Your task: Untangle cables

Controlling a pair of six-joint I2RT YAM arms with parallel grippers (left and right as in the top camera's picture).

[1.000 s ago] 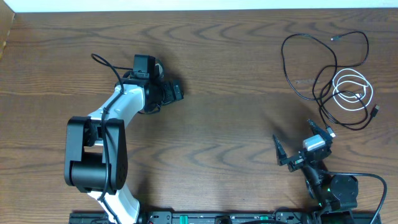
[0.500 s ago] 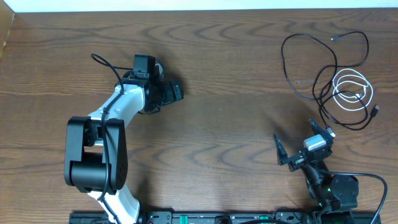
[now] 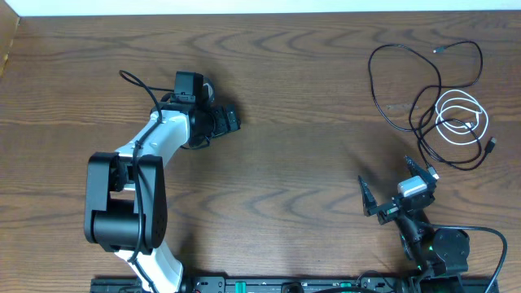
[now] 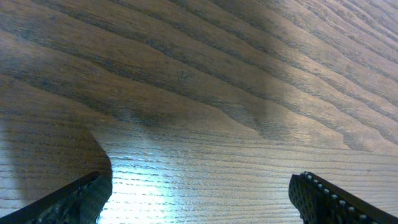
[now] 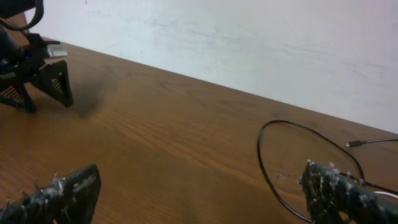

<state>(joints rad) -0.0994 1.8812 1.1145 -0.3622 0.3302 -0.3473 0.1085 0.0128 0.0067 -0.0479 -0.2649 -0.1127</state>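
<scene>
**Nothing gripped yet — the reach to the tangle comes first**

I judge the job to be at its opening step: the cables lie knotted together and neither hand has hold of anything. My right hand (image 3: 384, 175) stands with its fingers spread as wide as they go, empty. It sits on the base side of the white cable (image 3: 483, 118), near its coil but clear of it. My left hand (image 3: 220, 110) is just as wide open and also empty, hovering over bare table (image 3: 309, 73), well apart from the coil.

The white cable lies coiled in a few loops. The black cable (image 3: 371, 77) sweeps out in a big loop beyond the coil, then doubles back, and its strands cross the coil's edge. Whether they run over or under the coil I cannot tell from above.

Next I expect to bring the right hand forward to the coil and close on one strand only — probably a free stretch of black just beside the coil. The thin cord lies flat on the wood, so the fingers must come down low and straddle it cleanly.
</scene>
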